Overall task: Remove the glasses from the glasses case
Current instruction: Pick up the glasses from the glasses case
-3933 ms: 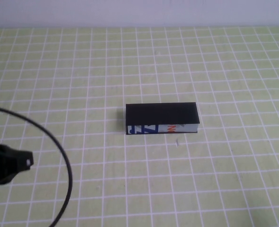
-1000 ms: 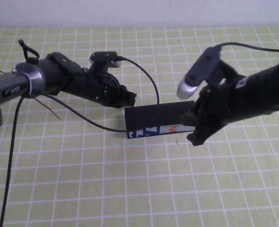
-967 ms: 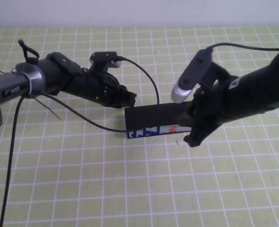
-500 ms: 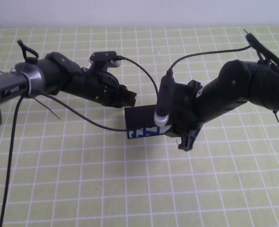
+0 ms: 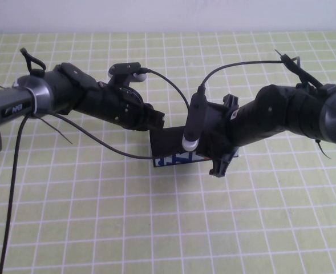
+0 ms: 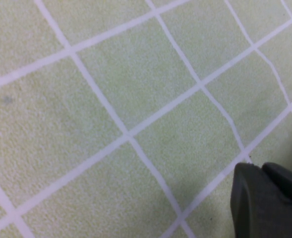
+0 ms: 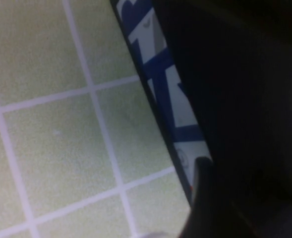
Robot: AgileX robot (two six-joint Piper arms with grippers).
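The closed case (image 5: 169,147) is lying mid-desk (image 5: 156,228) on the green grid mat. The right claw (image 5: 220,162) is reaching over the case's right half, one finger down at its printed front, seemingly released. The left claw (image 5: 156,121) is hovering at the case's back-left corner; it is closed and empty.

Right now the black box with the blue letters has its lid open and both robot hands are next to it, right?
Not quite. In the high view the glasses case is shut, lid flat. The left gripper is at its far left corner, and the right gripper is at its front.
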